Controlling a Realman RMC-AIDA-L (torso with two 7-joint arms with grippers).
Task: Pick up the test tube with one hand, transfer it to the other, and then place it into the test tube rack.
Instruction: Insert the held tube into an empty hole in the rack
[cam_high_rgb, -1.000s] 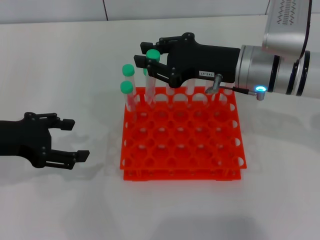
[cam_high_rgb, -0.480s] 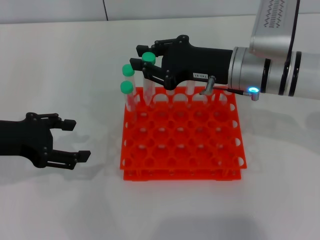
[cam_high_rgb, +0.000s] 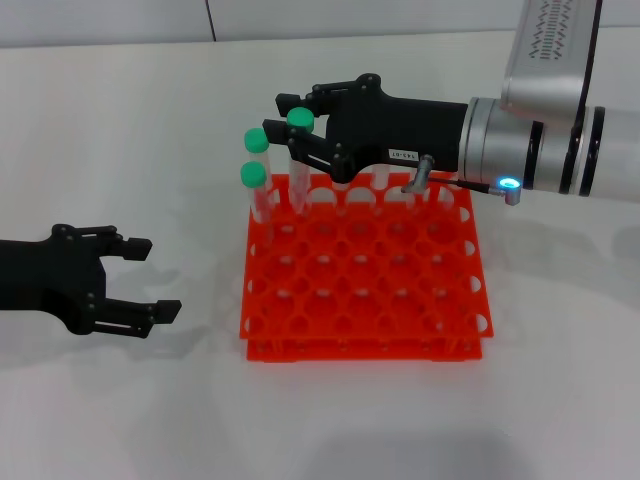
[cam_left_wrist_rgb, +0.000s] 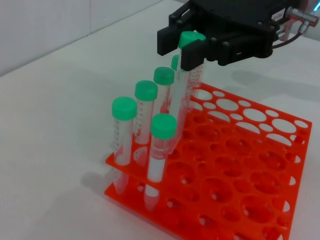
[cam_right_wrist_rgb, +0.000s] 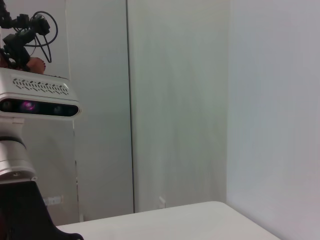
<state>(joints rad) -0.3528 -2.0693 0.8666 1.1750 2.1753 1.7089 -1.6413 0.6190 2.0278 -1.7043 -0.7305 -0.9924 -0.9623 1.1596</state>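
Slender clear plastic test tube with a round green screw cap (cam_high_rgb: 300, 121) stands nearly upright, its lower end just above the far left of the square bright orange-red plastic test tube rack (cam_high_rgb: 365, 270), its cap level with the fingers holding it. Nearest, the unlabelled black left gripper (cam_high_rgb: 140, 276) rests low over the white table (cam_high_rgb: 150, 120), well to the left of the rack, jaws spread and empty. At the rack's far left corner stand other green-capped clear tubes (cam_left_wrist_rgb: 124, 131). Beyond them, the white-labelled black right gripper (cam_high_rgb: 288, 127) reaches in from the right above the rack's back row, fingers closed on the tube just below its cap.
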